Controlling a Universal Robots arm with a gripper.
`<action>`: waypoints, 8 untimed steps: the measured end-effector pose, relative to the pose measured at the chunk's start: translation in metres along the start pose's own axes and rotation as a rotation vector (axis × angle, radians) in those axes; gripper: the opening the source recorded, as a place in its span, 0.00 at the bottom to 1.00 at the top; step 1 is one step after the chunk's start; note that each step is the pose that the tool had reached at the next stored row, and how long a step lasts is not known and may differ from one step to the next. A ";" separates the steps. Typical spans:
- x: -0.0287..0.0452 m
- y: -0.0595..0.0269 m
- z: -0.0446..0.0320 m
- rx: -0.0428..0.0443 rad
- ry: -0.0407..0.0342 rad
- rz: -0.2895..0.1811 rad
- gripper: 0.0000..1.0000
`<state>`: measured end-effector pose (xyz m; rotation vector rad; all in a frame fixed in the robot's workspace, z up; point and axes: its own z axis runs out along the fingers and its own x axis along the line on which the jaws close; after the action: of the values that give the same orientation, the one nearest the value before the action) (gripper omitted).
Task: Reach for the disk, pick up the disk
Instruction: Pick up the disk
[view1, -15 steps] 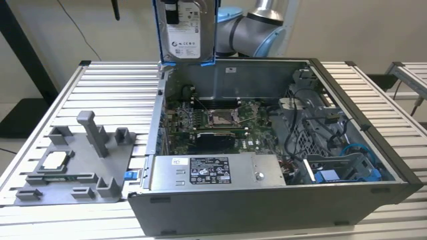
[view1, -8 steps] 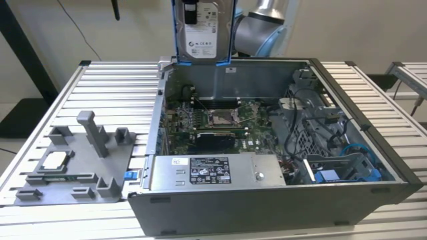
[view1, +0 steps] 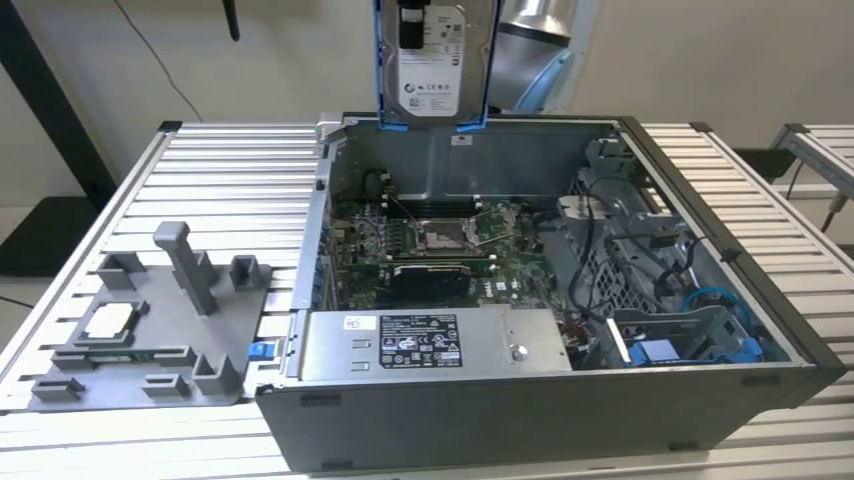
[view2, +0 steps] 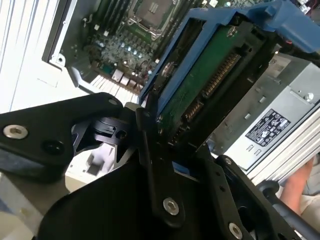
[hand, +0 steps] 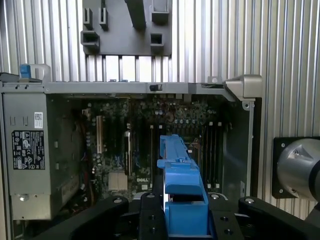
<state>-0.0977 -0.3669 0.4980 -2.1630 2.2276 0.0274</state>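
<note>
The disk (view1: 430, 60), a silver drive with a white label between blue rails, hangs upright above the back wall of the open computer case (view1: 534, 420). In both wrist views my gripper (view2: 175, 150) (hand: 184, 212) is shut on the disk, its black fingers (view2: 142, 135) clamping the sides. The second wrist view shows the disk's green circuit board (view2: 200, 85) and connector. In the first wrist view the blue rail (hand: 177, 170) sticks out from between the fingers, over the motherboard.
Inside the case are the motherboard (view1: 434, 240), a grey power supply box (view1: 427, 345) and a blue-cabled drive cage (view1: 681, 335). A grey fixture (view1: 154, 320) holding a small chip lies on the slatted table at the exterior view's left. A person's hand (view2: 300, 187) is beside the case.
</note>
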 end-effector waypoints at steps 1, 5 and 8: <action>-0.0001 -0.0032 0.0001 0.0000 -0.0001 0.000 0.00; -0.0005 -0.0157 0.0002 0.0000 -0.0001 0.000 0.00; -0.0007 -0.0243 0.0004 0.0000 0.0000 0.000 0.00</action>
<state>-0.0734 -0.3669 0.4980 -2.1630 2.2276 0.0274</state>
